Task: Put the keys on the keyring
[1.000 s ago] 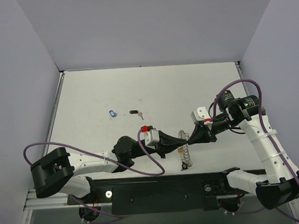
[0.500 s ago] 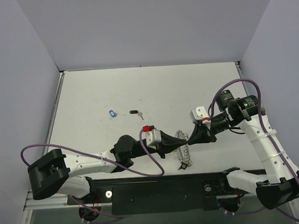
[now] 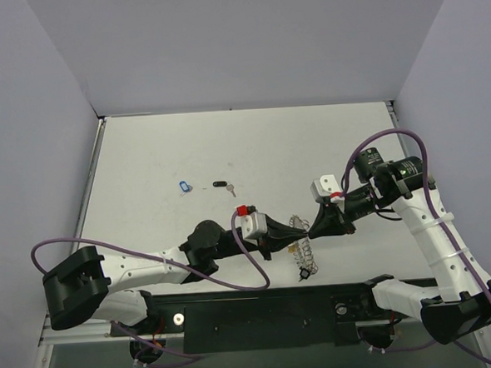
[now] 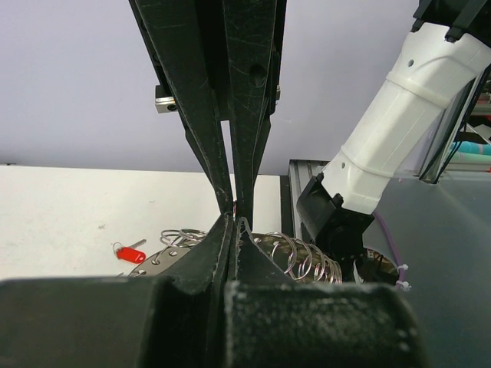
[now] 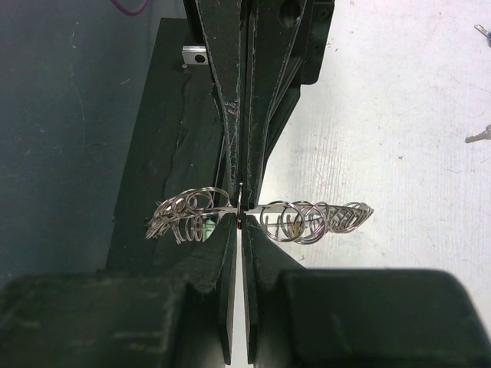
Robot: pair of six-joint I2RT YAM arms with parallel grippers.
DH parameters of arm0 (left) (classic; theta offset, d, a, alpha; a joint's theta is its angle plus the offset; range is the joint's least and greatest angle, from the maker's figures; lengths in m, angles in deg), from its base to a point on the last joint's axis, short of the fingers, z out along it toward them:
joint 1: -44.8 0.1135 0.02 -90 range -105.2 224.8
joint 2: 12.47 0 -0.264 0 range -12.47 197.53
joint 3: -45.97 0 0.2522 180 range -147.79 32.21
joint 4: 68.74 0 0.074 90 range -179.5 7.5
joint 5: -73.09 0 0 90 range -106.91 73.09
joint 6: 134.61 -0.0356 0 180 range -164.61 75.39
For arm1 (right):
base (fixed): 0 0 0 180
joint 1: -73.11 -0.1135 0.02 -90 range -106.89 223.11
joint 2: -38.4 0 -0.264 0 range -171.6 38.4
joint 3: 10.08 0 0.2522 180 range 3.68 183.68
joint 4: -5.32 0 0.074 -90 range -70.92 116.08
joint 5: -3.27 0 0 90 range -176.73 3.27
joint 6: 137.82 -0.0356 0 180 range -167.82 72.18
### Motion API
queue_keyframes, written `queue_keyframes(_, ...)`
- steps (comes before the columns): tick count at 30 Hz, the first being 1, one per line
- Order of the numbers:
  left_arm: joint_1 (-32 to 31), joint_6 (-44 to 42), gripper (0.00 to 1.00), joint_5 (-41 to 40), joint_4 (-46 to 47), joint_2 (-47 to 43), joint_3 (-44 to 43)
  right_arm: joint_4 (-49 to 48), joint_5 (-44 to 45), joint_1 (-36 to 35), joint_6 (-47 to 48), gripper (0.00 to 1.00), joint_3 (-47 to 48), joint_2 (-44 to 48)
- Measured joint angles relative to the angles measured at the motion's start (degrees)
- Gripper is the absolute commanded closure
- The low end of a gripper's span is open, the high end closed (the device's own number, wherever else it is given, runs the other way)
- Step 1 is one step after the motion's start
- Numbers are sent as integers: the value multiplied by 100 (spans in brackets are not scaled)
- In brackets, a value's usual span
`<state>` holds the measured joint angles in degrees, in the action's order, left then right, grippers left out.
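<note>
left gripper and right gripper tip to tip, both clenched on keyring, blue key and black key apart on table

White table bears blue key, black key.

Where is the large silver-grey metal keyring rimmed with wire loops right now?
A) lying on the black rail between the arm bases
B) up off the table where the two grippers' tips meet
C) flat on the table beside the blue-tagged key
B: the right wrist view shows the large silver-grey metal keyring edge-on in the air at the right gripper tips, with the left gripper meeting it from opposite.
</note>
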<state>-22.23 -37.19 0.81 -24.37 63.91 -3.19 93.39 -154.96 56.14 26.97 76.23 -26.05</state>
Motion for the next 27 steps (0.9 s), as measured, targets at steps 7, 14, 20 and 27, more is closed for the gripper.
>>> queue_keyframes(7,0,-50,100,-15,-168,-46,-44,-24,24,0,-48,95,0,0)
queue_keyframes(14,13,-63,100,-120,-125,-181,164,31,-26,153,-199,48,0,90)
queue_keyframes(20,125,70,100,-79,181,-533,691,50,-190,1058,-227,43,-7,468)
queue_keyframes(27,835,1023,100,407,1025,-892,1211,33,-317,1919,-546,42,-540,802)
